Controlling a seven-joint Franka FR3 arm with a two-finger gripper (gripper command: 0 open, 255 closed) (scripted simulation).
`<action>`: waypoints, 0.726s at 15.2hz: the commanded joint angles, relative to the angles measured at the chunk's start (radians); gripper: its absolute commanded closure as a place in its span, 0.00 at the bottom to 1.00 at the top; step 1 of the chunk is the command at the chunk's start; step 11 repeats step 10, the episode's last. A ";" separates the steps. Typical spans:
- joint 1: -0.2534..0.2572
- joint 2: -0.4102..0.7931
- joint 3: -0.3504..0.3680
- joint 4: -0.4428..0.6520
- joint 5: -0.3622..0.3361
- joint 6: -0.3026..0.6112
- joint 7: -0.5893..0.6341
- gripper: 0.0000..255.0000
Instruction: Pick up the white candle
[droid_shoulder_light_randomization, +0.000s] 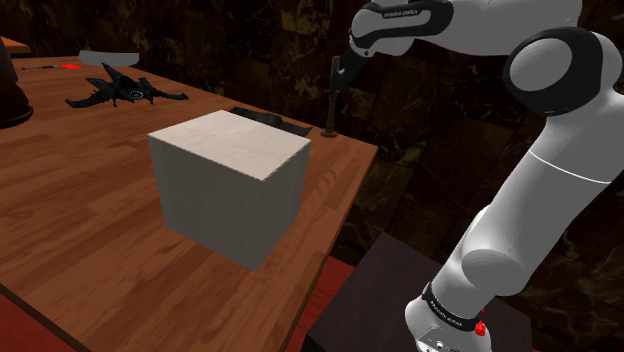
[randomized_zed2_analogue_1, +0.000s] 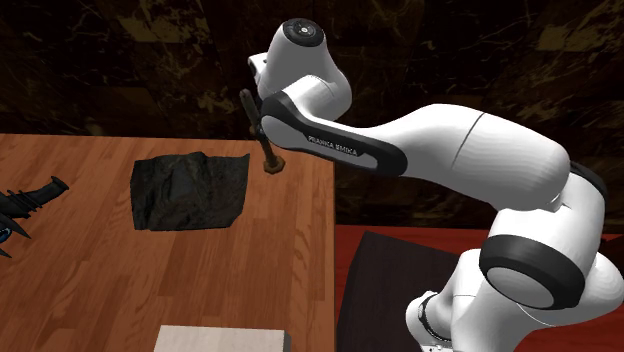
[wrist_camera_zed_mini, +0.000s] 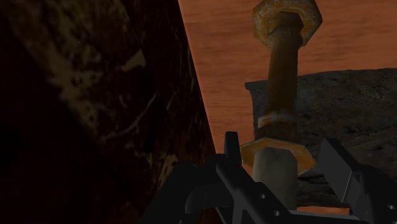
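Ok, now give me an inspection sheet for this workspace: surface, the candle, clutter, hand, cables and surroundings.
Surface: wooden table, no spills seen.
Job's things: candle in a brass-coloured holder, close to the table's edge and beside the dark cloth.
Clutter: large pale box; black toy aircraft; the cloth.
Hand: hand open, one finger on each side of the candle's pale stem, neither touching it.
Cables: nothing seen.
Surroundings: dark marbled wall; reddish floor; dark stand.
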 joint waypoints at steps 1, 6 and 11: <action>0.000 0.001 0.000 0.027 -0.001 -0.026 0.002 1.00; -0.001 0.007 -0.001 0.102 -0.001 -0.095 0.005 1.00; -0.002 0.012 -0.002 0.136 0.000 -0.125 0.006 1.00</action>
